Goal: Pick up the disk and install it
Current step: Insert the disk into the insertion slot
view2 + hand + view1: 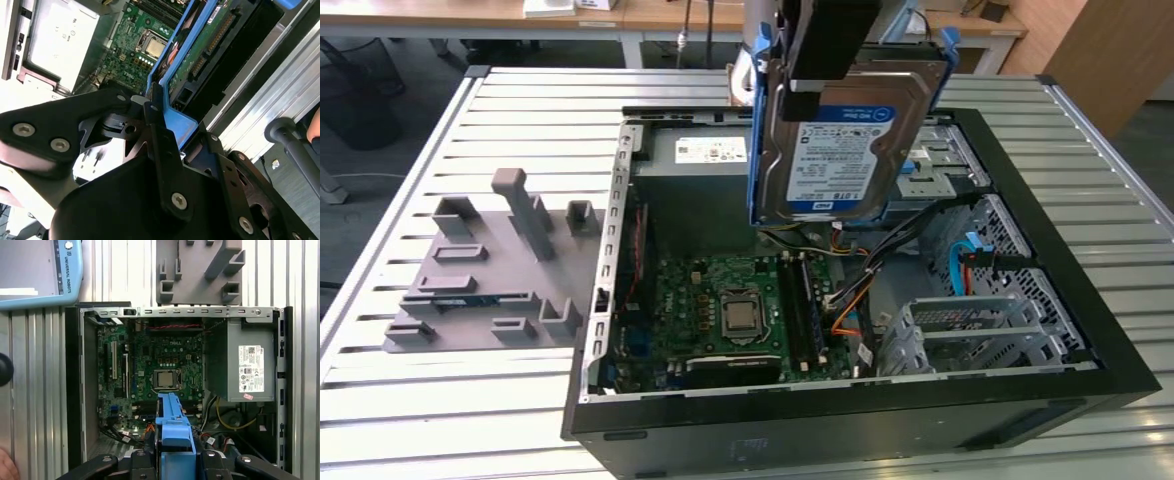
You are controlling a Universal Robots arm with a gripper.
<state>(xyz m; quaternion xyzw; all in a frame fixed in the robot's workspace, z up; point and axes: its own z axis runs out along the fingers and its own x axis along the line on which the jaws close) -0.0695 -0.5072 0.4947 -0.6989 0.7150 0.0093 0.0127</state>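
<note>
The fingers [162, 150] are clamped on the hard drive [847, 140], holding it upright above the open computer case [854, 415] mid-table [454, 400]

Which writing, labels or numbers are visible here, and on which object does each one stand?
Disk, shut in the gripper, white-and-blue label: print too small to quote.
Power supply, white sticker: too small to read.
Teach pendant, blue edge: only a maker's name, left unquoted.
Motherboard: markings too small to read.
</note>
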